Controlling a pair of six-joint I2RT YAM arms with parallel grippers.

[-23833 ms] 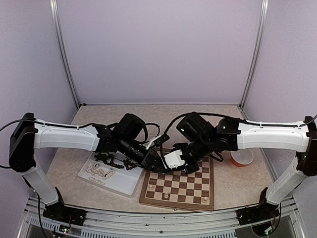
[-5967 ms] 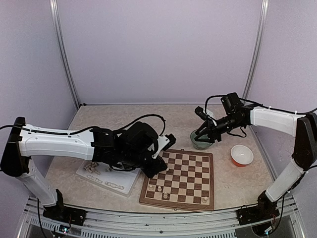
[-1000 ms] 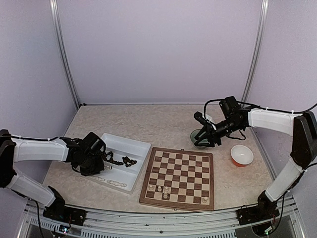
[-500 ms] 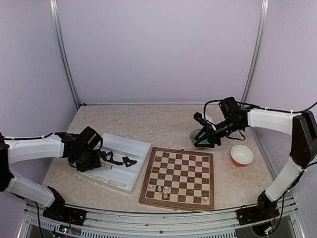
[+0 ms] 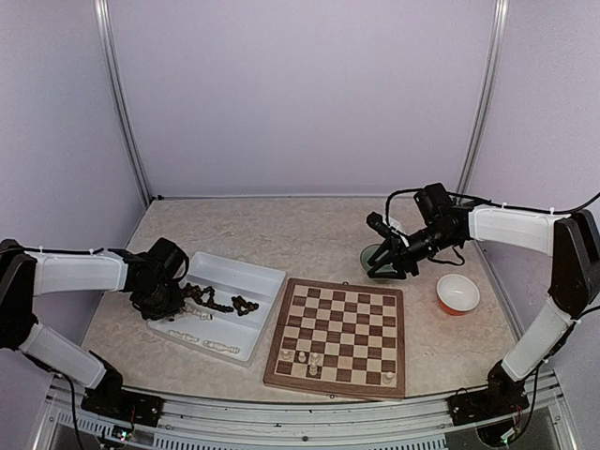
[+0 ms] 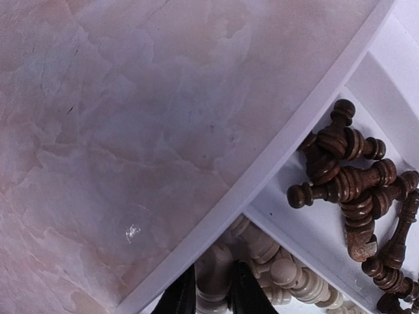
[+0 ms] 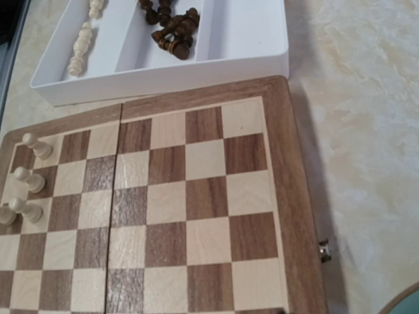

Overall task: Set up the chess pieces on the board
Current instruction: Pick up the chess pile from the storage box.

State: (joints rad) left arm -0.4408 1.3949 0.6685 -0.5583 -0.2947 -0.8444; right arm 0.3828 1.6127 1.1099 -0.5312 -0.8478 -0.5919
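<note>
Top external: board (image 5: pixel 342 314) near-centre, cream pcs (image 5: pixel 302 357) at its near-left; right jaws over green bowl (image 5: pixel 368 255), gap can't tell. Left wrist: left jaws narrow, straddling a cream pc (image 6: pixel 211 288) in white tray (image 6: pixel 294 131); grip unclear. Right wrist: dark pcs (image 7: pixel 173 33) in tray.

board (image 5: pixel 349 323) centre open, chess pieces (image 5: pixel 302 357) near edge

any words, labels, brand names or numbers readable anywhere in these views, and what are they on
None can be read in any view. The board has no letters or numbers on its rim, and the white tray, the chess pieces and the orange bowl show no label or brand.
</note>
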